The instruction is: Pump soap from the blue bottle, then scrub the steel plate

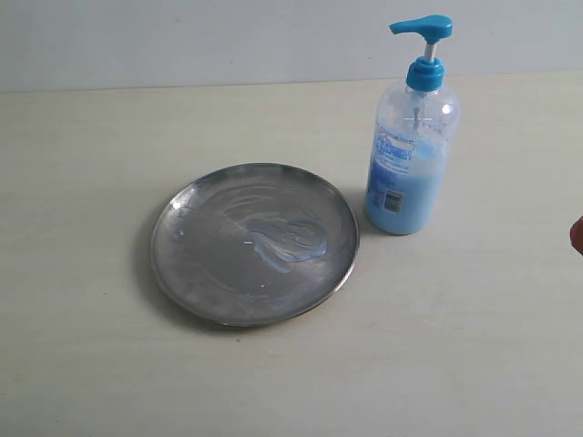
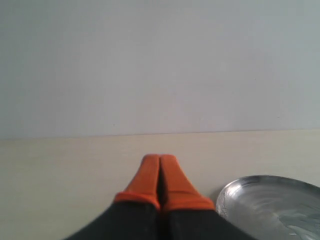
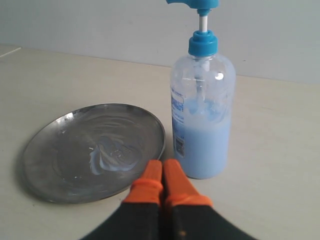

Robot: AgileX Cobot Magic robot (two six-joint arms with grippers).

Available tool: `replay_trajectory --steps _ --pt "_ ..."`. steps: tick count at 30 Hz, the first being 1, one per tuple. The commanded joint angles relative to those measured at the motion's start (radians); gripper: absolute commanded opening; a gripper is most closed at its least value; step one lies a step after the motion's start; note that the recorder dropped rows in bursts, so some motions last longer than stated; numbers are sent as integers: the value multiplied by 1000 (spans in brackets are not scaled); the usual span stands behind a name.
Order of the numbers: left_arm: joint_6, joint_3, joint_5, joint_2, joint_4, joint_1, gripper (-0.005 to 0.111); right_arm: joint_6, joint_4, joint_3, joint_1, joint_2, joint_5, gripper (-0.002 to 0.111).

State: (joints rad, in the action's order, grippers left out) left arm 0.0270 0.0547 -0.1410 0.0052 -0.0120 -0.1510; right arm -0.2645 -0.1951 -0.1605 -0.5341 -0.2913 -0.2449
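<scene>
The steel plate (image 1: pixel 254 242) lies on the table, with a smear of pale blue soap (image 1: pixel 290 240) near its middle. The blue bottle (image 1: pixel 411 159) stands upright just right of the plate, its pump head (image 1: pixel 422 27) raised. My right gripper (image 3: pixel 162 163) is shut and empty, its orange tips well away from the bottle (image 3: pixel 202 117) and the plate; soap (image 3: pixel 111 159) shows on the plate. Only a red sliver of it (image 1: pixel 577 235) shows at the exterior view's right edge. My left gripper (image 2: pixel 160 159) is shut, empty, well away from the plate.
A pale wall (image 1: pixel 182 41) runs behind the beige table (image 1: pixel 91 364). No sponge or scrubber shows in any view.
</scene>
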Motion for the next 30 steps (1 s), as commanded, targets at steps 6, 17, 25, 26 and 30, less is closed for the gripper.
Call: replay_trajectory --steps 6,17,25,26,30 --pt "-4 -55 -1 -5 1 5 1 -1 3 5 0 -2 8 0" --pt "14 -55 -142 -5 18 5 1 -1 3 5 0 -2 8 0" --pt "14 -55 -215 -5 18 5 1 -1 3 5 0 -2 8 0" --pt "14 -55 -215 -5 18 5 1 -1 3 5 0 -2 8 0" --pt "14 -55 -215 -5 18 5 1 -1 3 5 0 -2 8 0"
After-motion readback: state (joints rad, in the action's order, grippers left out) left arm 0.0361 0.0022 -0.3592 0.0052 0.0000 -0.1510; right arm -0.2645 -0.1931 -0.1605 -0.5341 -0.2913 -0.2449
